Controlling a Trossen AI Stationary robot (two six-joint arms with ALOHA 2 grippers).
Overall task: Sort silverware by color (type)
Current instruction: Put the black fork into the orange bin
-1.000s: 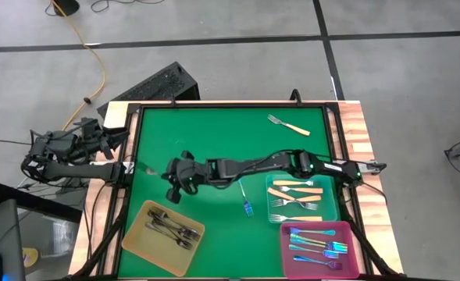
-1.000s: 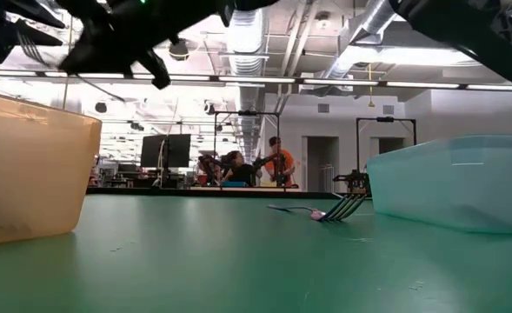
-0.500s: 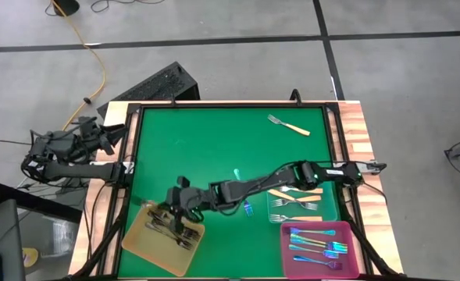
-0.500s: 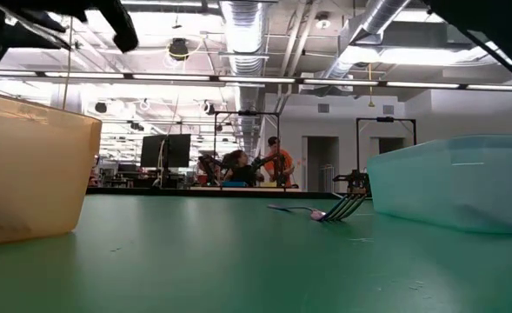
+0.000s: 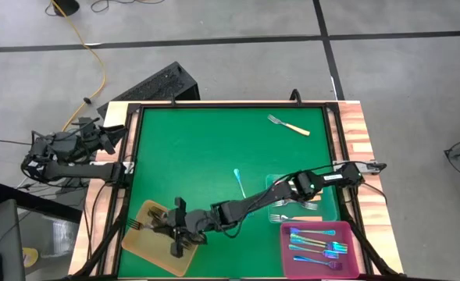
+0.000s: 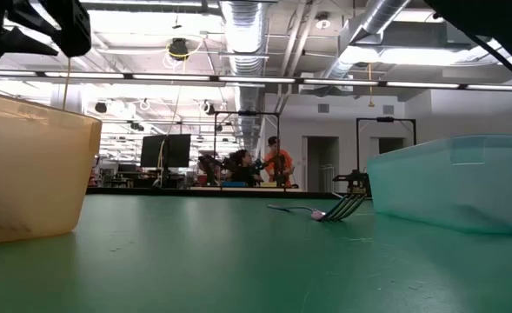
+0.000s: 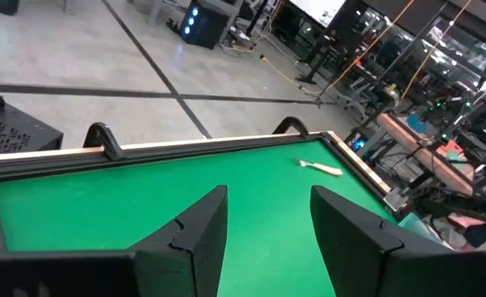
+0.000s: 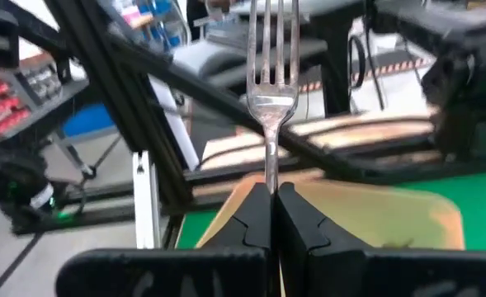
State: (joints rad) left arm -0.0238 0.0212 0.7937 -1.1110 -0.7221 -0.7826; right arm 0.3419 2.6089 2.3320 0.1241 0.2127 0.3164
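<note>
Green mat (image 5: 206,148) mostly bare, right end effector (image 8: 273,216) over yellow tray (image 5: 140,246)

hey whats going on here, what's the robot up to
It is sorting forks by kind into coloured trays. The right gripper is shut on a plain grey metal fork, holding it over the yellow tray, which already has similar forks in it. The left gripper waits open at the table's left edge. Cream-handled forks lie in the teal tray, iridescent ones in the pink tray. One cream-handled fork and one blue fork are still loose on the green mat.
</note>
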